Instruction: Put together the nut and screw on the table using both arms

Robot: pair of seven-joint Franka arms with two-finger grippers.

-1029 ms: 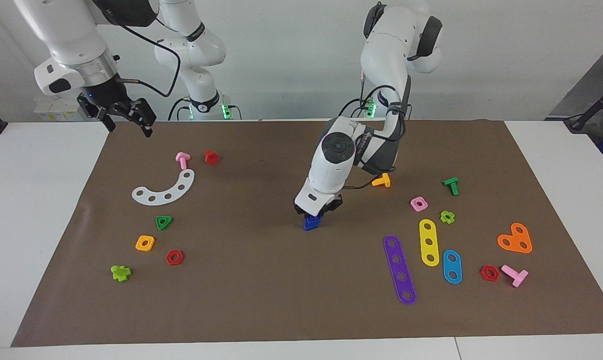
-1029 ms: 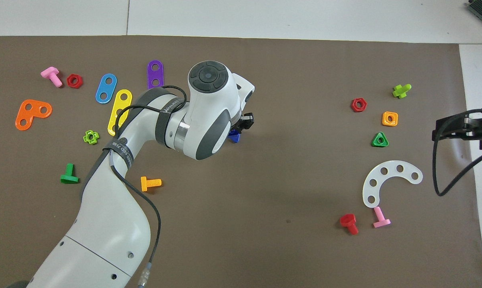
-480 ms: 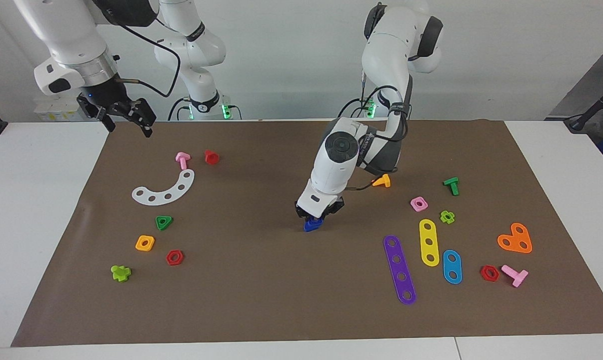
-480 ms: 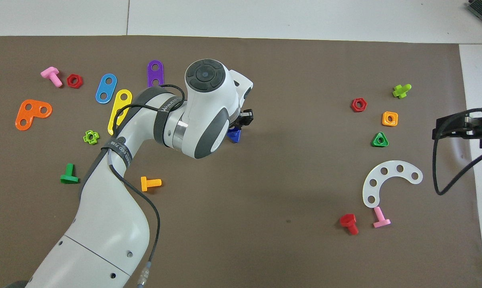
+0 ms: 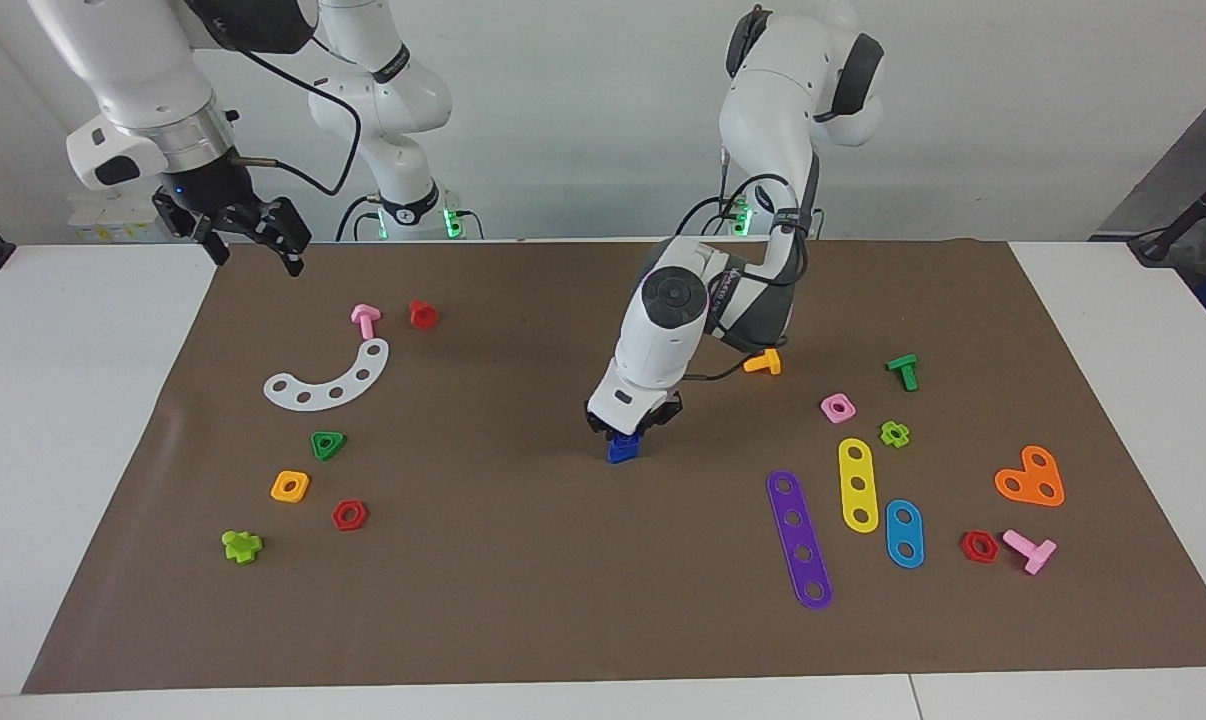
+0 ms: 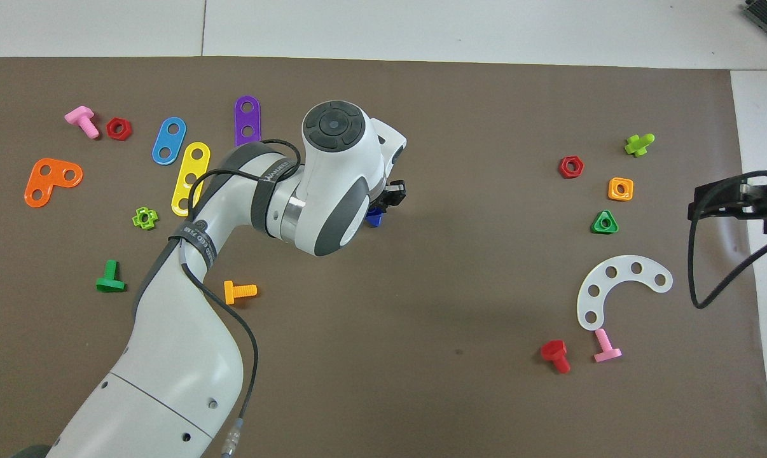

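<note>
My left arm [image 5: 663,330] reaches down to the middle of the brown mat [image 5: 523,560] on the table. Its gripper [image 5: 627,431] is closed on the top of a small dark blue piece, the screw [image 5: 621,449], which touches the mat. In the overhead view the arm covers most of it, and only a blue corner [image 6: 374,219] shows beside the gripper [image 6: 383,203]. I cannot make out the nut apart from this blue piece. My right gripper [image 5: 255,243] waits, open and empty, above the mat's edge at the right arm's end, and shows in the overhead view [image 6: 739,205].
A white curved strip [image 5: 331,381], green triangular nut [image 5: 328,444], orange square nut [image 5: 290,486] and red hex nut [image 5: 349,515] lie toward the right arm's end. An orange bolt [image 5: 763,362], pink nut [image 5: 838,407] and purple [image 5: 799,538] and yellow strips [image 5: 858,484] lie toward the left arm's end.
My left wrist has swung a little back and forth, and the blue piece has turned with it in the same spot. The right arm has not moved.
</note>
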